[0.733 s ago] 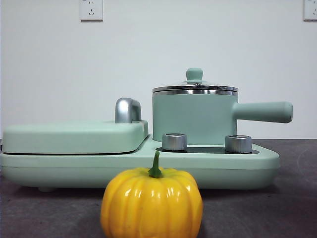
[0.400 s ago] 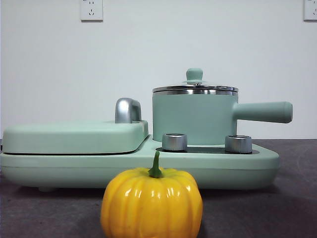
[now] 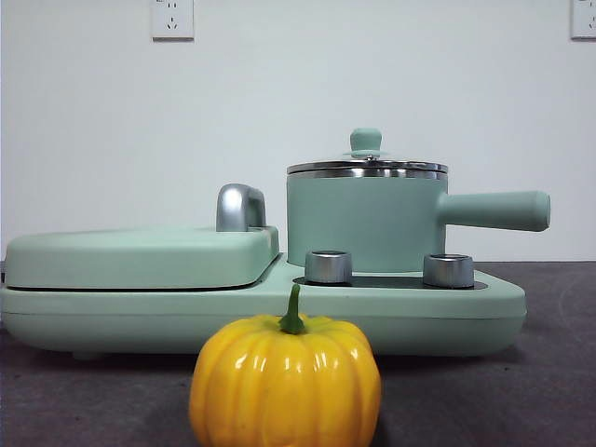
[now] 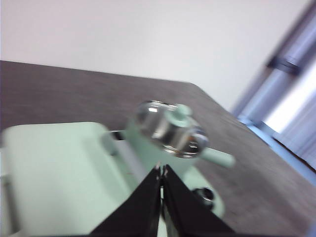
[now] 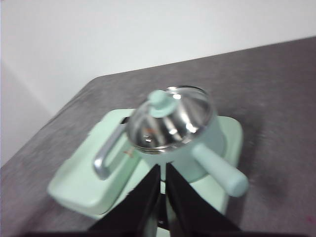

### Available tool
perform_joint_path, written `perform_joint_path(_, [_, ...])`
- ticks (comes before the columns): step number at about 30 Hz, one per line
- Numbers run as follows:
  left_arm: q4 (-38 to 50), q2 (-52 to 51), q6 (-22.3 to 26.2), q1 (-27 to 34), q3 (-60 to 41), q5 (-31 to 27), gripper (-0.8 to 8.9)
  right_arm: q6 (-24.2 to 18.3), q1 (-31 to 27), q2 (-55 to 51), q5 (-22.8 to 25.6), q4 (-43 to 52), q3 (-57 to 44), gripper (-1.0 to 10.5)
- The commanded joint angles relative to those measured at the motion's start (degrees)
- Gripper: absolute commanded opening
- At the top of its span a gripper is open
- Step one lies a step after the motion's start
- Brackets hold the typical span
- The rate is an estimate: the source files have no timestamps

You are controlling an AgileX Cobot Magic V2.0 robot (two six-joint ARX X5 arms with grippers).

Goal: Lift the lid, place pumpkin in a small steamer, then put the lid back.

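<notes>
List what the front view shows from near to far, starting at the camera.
pumpkin → two steel dials on the cooker base → small steamer with its lid on → white wall.

Left end effector (image 4: 161,170): two matte black, flat wedge-shaped jaws; each widens toward the base and tapers to a thin point; tips show a faint pale edge; surfaces plain; left wrist view is motion-blurred, so fine detail unreadable.

Right end effector (image 5: 162,169): same build; two matte black triangular jaws, smooth flat faces, straight inner edges, pointed tips; a narrow slit runs between them down their length; slight sheen along the inner edges; base of the jaws merges into a dark black body at the frame edge, detail lost in shadow.

Front view: neither arm nor end effector visible.
</notes>
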Motion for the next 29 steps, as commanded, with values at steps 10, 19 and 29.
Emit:
perform_joint_path(10, [0.7,12.9,1.2,-0.7,8.0,7.3,0.07,-4.8,0.0,6.5,-5.2,0.8,8.5,0.1])
perform_joint_path(19, [1.0,14.5,1.4,-1.2,8.0,7.3,4.76,-4.7,0.0,6.6,-4.5,0.2,8.5,2.7])
perform_joint_path(29, [0.9,21.6,3.3,-5.6,13.5,3.4,5.30,-4.6,0.0,6.6,-3.6,-0.4,8.5,4.9])
